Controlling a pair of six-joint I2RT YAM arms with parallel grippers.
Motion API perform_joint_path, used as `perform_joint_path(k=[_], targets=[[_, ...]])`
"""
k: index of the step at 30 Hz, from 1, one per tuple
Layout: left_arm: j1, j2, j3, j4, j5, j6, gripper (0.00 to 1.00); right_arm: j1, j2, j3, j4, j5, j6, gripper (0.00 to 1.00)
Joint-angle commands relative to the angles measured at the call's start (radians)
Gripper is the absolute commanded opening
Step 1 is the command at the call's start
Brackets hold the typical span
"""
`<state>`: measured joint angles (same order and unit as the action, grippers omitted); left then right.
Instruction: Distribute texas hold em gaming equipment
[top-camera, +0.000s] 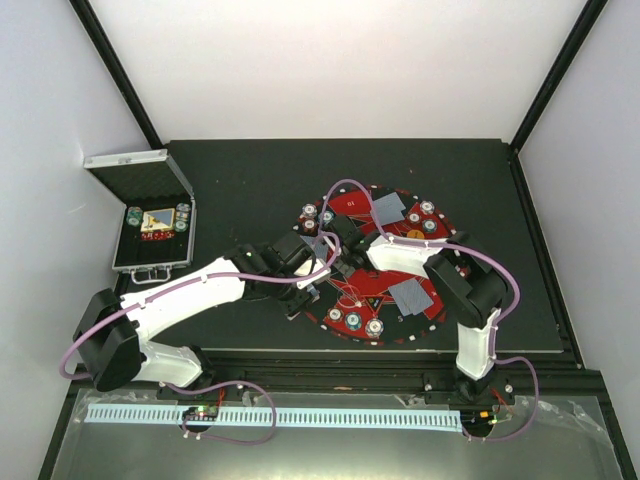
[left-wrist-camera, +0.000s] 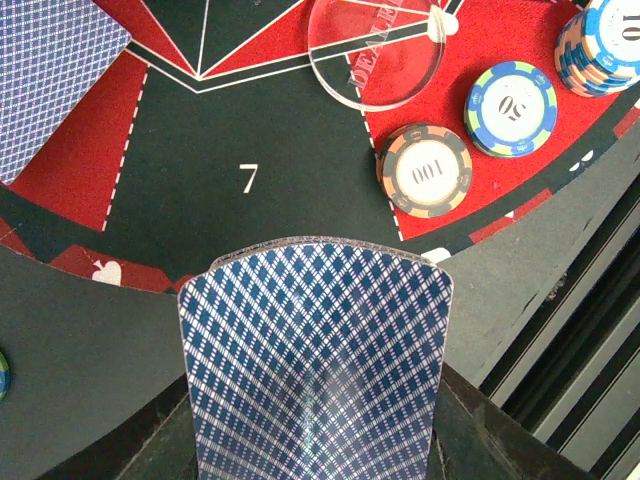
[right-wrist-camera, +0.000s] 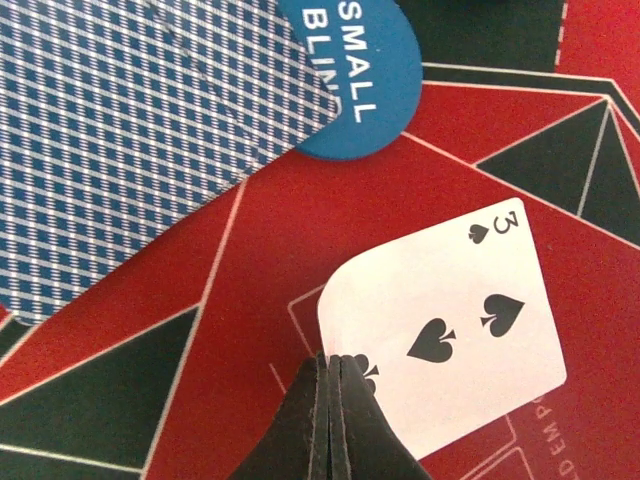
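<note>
You have a black table (top-camera: 250, 170). A big round red and black mat (top-camera: 350, 204) lies flat on it, a bit right of the middle. An open silver case (top-camera: 140, 178) sits by the table's left edge, well apart from the mat, with its lid tipped back.

The blue-backed card (left-wrist-camera: 315, 360) is glossy, with a pale streak of reflected light down its middle. The dealer disc (left-wrist-camera: 375, 50) is clear, polished plastic. The chips (left-wrist-camera: 425, 170) look like smooth plastic with a soft sheen and printed centres. The three of spades (right-wrist-camera: 450, 330) is smooth white card. The small-blind disc (right-wrist-camera: 350, 80) is matt blue. The mat (left-wrist-camera: 300, 150) looks matt, as does the black surface (top-camera: 250, 170). At the surface's left edge, the case (top-camera: 152, 264) has silvery metal edges and a dark foam lining.
</note>
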<state>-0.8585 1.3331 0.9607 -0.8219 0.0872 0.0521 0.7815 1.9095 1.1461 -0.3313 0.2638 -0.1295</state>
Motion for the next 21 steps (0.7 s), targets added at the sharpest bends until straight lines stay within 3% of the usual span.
perform_joint_path(k=[1, 4, 12, 14, 17, 21], targets=[[0.006, -0.02, 0.036, -0.004, -0.003, 0.005, 0.5, 0.005, 0.004, 0.02, -0.011, -0.09, 0.003, 0.01], [0.005, -0.018, 0.036, -0.003, -0.001, 0.005, 0.5, 0.005, 0.009, 0.02, -0.012, -0.095, 0.018, 0.03], [0.006, -0.018, 0.036, -0.005, -0.001, 0.005, 0.5, 0.004, -0.041, 0.003, 0.007, -0.106, 0.033, 0.28], [0.006, -0.02, 0.038, -0.005, 0.0, 0.005, 0.5, 0.005, -0.073, -0.006, 0.01, -0.103, 0.042, 0.43], [0.006, -0.027, 0.035, -0.002, 0.008, 0.005, 0.5, 0.003, -0.161, -0.045, 0.016, -0.102, 0.071, 0.49], [0.005, -0.032, 0.038, -0.004, 0.034, 0.007, 0.5, -0.002, -0.321, -0.153, 0.015, -0.112, 0.121, 0.68]])
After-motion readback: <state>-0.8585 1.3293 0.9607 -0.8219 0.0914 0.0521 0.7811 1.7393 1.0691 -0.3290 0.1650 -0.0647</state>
